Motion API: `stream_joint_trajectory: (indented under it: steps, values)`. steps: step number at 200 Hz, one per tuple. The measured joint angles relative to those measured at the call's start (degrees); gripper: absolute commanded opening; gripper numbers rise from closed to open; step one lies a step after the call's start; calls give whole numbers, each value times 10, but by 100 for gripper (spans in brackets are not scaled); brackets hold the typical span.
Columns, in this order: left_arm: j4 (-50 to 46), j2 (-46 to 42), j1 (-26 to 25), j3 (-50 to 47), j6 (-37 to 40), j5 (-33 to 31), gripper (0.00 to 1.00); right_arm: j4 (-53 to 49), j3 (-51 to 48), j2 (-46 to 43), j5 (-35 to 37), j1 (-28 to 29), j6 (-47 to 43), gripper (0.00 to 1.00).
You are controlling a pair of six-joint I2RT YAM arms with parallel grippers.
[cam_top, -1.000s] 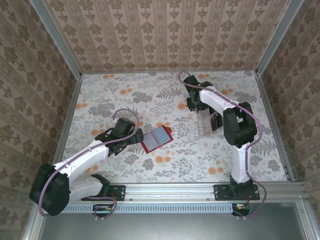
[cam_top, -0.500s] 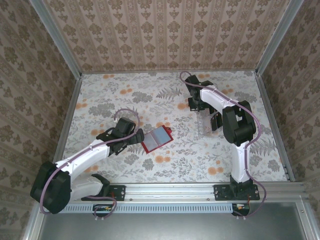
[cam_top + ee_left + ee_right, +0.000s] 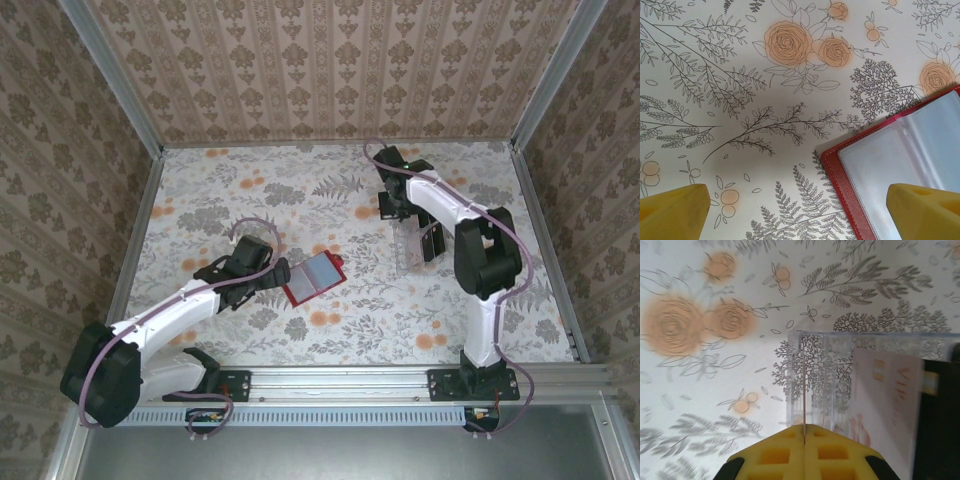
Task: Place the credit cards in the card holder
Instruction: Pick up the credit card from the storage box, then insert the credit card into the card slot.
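**A:** Why was the left gripper (image 3: 799, 212) just parked there? Its yellow fingers (image 3: 672, 212) stood as wide as they go, with nothing between them.

**B:** My guess is it was on standby. The card holder (image 3: 900, 165) lay opened flat about mid-table, clear sleeve up, and one of those fingers hung right over its left side. It looked ready to steady the red case once a card turned up.

**A:** And the right gripper (image 3: 804, 430)?

**B:** Over at the far right, at the clear rack (image 3: 830, 342). Its pads were pressed tight together, with a thin line running straight out from between them into the rack. I read that as a credit card (image 3: 803, 385) seen edge-on and pinched by its end, though it's so thin I wouldn't swear to it.

**A:** Why grab it there?

**B:** The cards stood on edge in slots, so an end was about all you could nip. A second card (image 3: 887, 400), pale with pinkish print, sat a slot over, beside a black panel (image 3: 937, 425). The rack and holder were well apart, so there'd be a carry to do.
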Motion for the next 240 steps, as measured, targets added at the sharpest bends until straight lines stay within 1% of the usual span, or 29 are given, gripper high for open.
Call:
stream_joint_trajectory:
  steps: [18, 37, 55, 72, 108, 129, 183, 240]
  values:
    - [0, 0, -1, 0, 0, 0, 100, 10, -15, -58, -18, 5, 3, 0]
    - [0, 0, -3, 0, 0, 0, 100, 39, -46, -126, -48, 24, 10, 0]
    - [0, 0, -5, 0, -1, 0, 100, 80, -90, -182, -91, 59, 21, 0]
    - [0, 0, -7, 0, -3, -2, 100, 117, -131, -204, -125, 101, 35, 0]
    - [-7, 0, -11, -1, -13, -10, 100, 183, -201, -184, -167, 195, 67, 0]
    - [-14, -3, -12, -2, -17, -17, 100, 210, -214, -155, -175, 229, 79, 0]
    - [-27, -25, -12, -4, -22, -33, 100, 258, -234, -123, -182, 248, 97, 0]
    - [-36, -26, -10, -5, -22, -35, 100, 279, -247, -104, -183, 254, 105, 0]
